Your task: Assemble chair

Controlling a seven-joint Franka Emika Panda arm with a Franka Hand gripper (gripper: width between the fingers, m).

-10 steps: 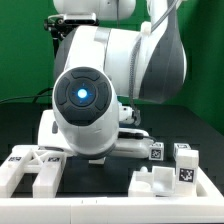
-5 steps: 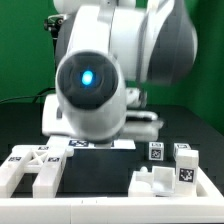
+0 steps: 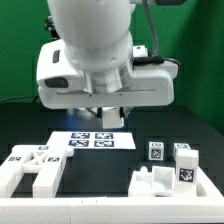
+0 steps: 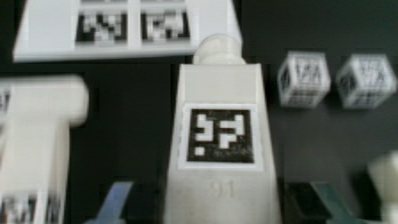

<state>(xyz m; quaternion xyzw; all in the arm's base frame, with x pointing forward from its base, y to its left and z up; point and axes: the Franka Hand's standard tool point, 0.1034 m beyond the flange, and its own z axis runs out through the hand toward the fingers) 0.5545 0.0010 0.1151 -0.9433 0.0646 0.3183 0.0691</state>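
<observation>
Straddled a long chair piece [image 4: 222, 125] with the claw [image 4: 215, 197].
Could not tell if squeezed or loose. Sat close by the marker board [image 3: 92, 141]. Swung round since before and uncovered that board.

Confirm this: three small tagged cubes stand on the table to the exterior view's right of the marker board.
Wrong count: two small tagged cubes stand to the exterior view's right of the marker board, not three. The exterior view shows it.
</observation>
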